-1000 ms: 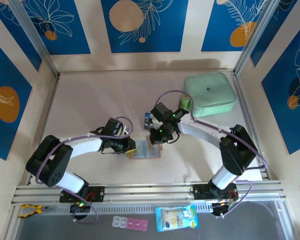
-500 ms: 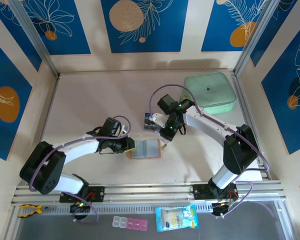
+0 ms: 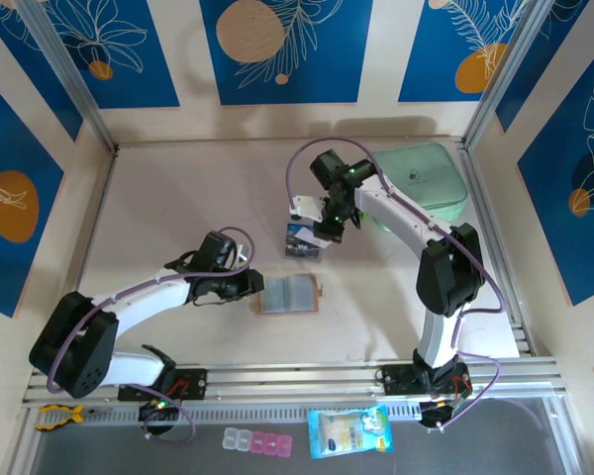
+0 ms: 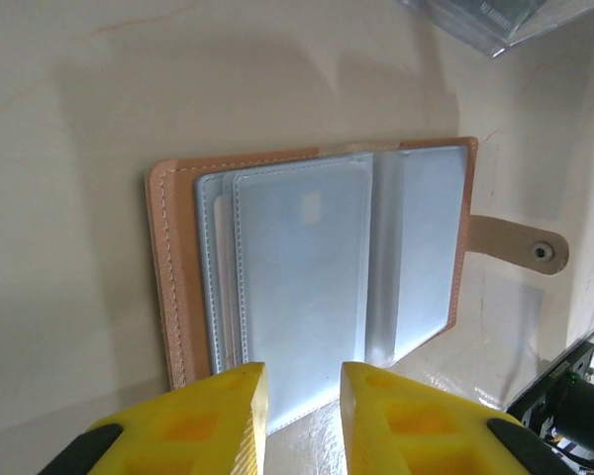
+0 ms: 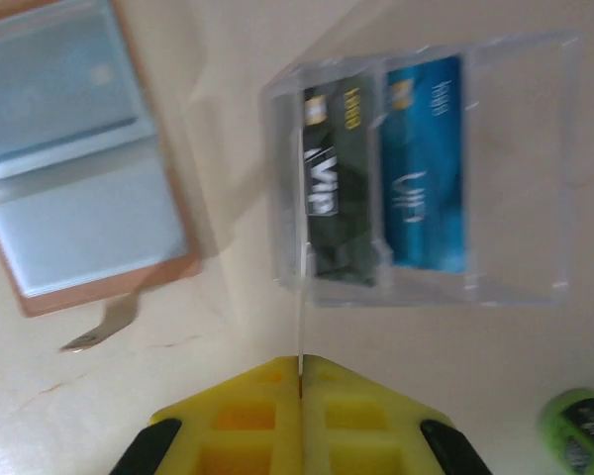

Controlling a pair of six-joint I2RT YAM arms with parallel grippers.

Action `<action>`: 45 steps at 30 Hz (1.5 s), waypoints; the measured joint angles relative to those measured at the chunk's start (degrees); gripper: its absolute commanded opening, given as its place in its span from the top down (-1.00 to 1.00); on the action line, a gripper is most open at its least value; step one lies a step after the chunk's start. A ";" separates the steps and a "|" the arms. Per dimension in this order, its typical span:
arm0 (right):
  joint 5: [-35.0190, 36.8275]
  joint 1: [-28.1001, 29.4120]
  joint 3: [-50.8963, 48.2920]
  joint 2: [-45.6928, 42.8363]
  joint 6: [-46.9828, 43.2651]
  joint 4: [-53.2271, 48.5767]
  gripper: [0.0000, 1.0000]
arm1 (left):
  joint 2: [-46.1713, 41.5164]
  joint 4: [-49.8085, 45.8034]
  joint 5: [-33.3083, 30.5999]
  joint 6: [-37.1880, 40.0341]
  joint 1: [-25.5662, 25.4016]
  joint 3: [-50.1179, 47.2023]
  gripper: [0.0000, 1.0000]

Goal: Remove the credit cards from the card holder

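The tan card holder (image 3: pixel 289 294) lies open on the table, its grey sleeves (image 4: pixel 307 267) facing up and its snap tab to the right. My left gripper (image 4: pixel 304 381) is open at the holder's near edge, fingertips just over the sleeve edge, gripping nothing; from above it sits at the holder's left side (image 3: pixel 255 288). My right gripper (image 5: pixel 301 361) is shut on a thin pale credit card (image 5: pixel 300 297) seen edge-on, above the near wall of a clear tray (image 5: pixel 515 178). A black credit card (image 5: pixel 332 188) and a blue one (image 5: pixel 426 168) lie in that tray.
The clear tray (image 3: pixel 302 240) stands just behind the card holder (image 5: pixel 69 158). A mint-green case (image 3: pixel 426 178) sits at the back right, with a small green object (image 5: pixel 579 426) near it. Pill boxes (image 3: pixel 257 442) and a blue packet (image 3: pixel 348 432) lie beyond the front rail.
My right gripper has moved from the card holder's right edge toward the back, to the clear tray, with the card in it. The left gripper stays at the holder, its jaws slightly wider.
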 measured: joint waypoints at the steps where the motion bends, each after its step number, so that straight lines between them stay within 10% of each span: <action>1: -0.31 -0.35 1.42 0.81 -0.61 -0.04 1.00 | 0.00 -0.11 -0.02 0.00 0.00 0.00 0.47; 28: -2.51 -5.01 21.79 17.81 -7.26 -4.72 0.99 | 4.72 -3.54 -1.33 0.11 0.00 4.63 0.45; 35: -2.40 -5.44 21.79 19.80 -7.13 -5.05 0.61 | 5.88 -4.07 -1.33 0.17 0.00 5.81 0.45; 45: -1.44 -6.34 21.66 19.41 -3.93 -1.84 0.58 | 5.95 -4.04 -1.31 0.17 0.00 6.40 0.44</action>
